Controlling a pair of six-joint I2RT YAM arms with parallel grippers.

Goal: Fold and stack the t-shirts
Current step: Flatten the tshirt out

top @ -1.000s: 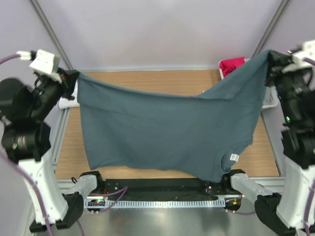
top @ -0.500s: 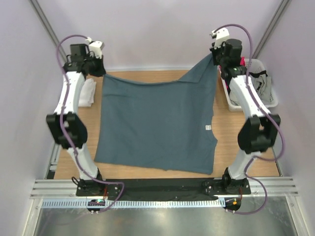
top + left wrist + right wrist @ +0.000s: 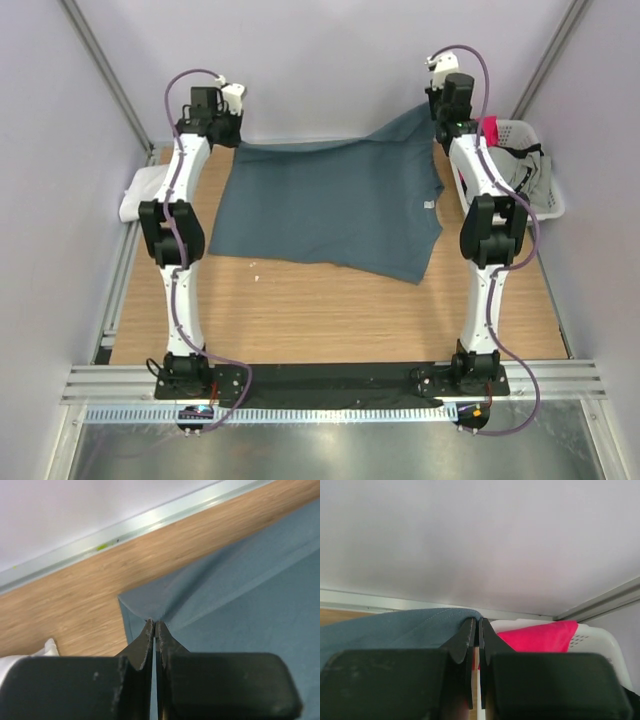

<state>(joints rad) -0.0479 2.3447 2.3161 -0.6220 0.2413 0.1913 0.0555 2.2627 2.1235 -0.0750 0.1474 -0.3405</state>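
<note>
One slate-blue t-shirt (image 3: 330, 205) lies spread on the far half of the table (image 3: 330, 310), its far corners pinched in the clamped left gripper (image 3: 154, 626) and right gripper (image 3: 476, 624), with a white t-shirt (image 3: 142, 192) at the left edge and a basket (image 3: 553, 203) at the right

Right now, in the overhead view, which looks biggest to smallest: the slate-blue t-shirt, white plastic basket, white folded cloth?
Largest first:
slate-blue t-shirt
white plastic basket
white folded cloth
</note>
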